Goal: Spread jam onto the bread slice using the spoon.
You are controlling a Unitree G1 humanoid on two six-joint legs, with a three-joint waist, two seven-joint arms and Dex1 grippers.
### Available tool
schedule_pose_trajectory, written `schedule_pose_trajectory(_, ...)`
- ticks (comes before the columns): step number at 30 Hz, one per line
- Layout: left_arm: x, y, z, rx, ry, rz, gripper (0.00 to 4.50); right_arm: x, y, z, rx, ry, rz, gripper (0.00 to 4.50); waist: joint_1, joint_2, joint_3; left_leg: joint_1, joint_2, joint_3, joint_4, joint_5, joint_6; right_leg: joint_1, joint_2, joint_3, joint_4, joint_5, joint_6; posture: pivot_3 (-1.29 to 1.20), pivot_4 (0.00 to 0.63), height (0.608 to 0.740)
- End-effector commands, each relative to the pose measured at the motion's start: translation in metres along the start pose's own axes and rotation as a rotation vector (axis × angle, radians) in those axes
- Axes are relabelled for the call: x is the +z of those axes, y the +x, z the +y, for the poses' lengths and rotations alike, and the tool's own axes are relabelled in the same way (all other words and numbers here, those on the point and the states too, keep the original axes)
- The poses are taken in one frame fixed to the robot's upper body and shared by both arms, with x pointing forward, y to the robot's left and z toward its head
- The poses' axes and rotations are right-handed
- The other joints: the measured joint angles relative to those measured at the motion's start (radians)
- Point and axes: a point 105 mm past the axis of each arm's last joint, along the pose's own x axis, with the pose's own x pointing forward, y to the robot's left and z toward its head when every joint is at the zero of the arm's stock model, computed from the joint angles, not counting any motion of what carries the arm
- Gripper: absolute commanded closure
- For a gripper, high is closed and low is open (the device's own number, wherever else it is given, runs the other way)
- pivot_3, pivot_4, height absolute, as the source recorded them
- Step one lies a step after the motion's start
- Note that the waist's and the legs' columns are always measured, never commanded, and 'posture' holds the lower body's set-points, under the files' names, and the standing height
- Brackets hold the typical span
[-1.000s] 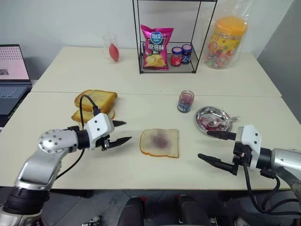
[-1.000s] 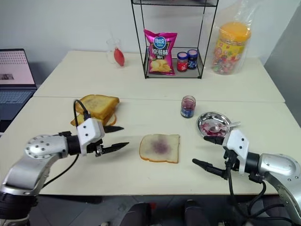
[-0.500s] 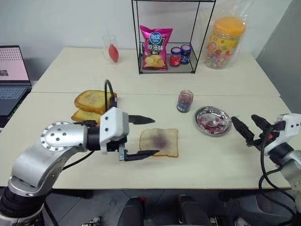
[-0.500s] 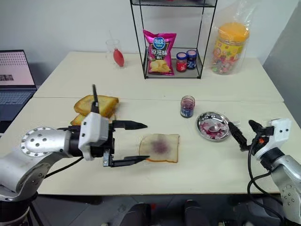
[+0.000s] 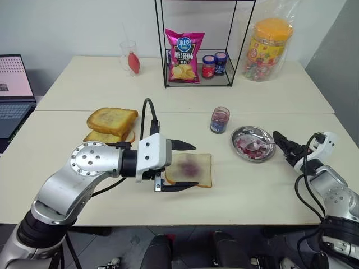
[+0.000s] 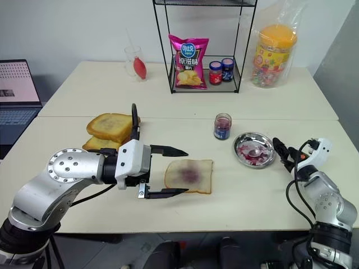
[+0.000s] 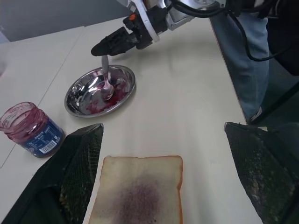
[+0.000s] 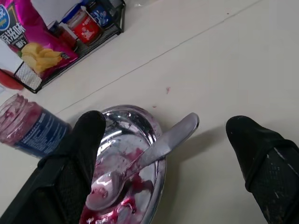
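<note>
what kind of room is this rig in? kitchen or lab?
Likely an office or lab, not a kitchen: plain tables pushed together, an open laptop at the left edge, and food staged on a wire rack, with no sink or stove in view.

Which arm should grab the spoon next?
Right. Its open pincer sits beside the steel dish, flanking the spoon handle. The left pincer brackets the bread slice, farther off.

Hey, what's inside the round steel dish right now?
The spoon lies in the steel dish, bowl down among purple-red jam smears, handle resting over the rim. The dish floor under the spoon bowl is covered.
</note>
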Motion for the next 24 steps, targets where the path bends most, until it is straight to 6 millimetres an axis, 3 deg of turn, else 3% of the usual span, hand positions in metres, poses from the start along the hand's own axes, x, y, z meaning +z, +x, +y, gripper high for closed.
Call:
schedule_pose_trajectory(1,0.006,0.001,0.001,-0.002,0.038,-0.013,0.18,0.003,0.005,0.004,0.055,0.061,-0.015,0.00,0.000,0.000,0.000,0.000,0.000,0.000,0.000,0.000,0.000,0.000,0.000,0.000,0.000,0.000,0.000,0.00,0.150,0.740)
schedule_pose_trajectory(14,0.004,0.000,0.003,0.014,0.043,0.003,0.18,0.003,0.018,0.002,0.098,0.188,-0.017,0.00,-0.008,0.000,0.000,0.001,0.000,0.001,0.001,0.000,0.000,0.001,0.000,0.001,0.000,0.001,0.002,0.00,0.150,0.740)
schedule_pose_trajectory(17,0.003,0.000,0.004,0.020,0.047,0.011,0.13,0.004,0.020,0.000,0.095,0.201,-0.030,0.49,-0.011,0.000,0.000,0.001,0.000,0.001,0.001,0.000,0.000,0.001,0.000,0.001,0.000,0.001,0.002,0.00,0.150,0.740)
schedule_pose_trajectory(24,0.000,0.000,0.003,0.025,0.047,0.018,0.13,0.007,0.020,0.001,0.112,0.225,-0.033,2.08,-0.017,0.000,0.000,0.000,0.000,0.001,0.001,0.000,0.000,0.000,0.000,0.001,0.000,0.001,0.002,0.00,0.150,0.740)
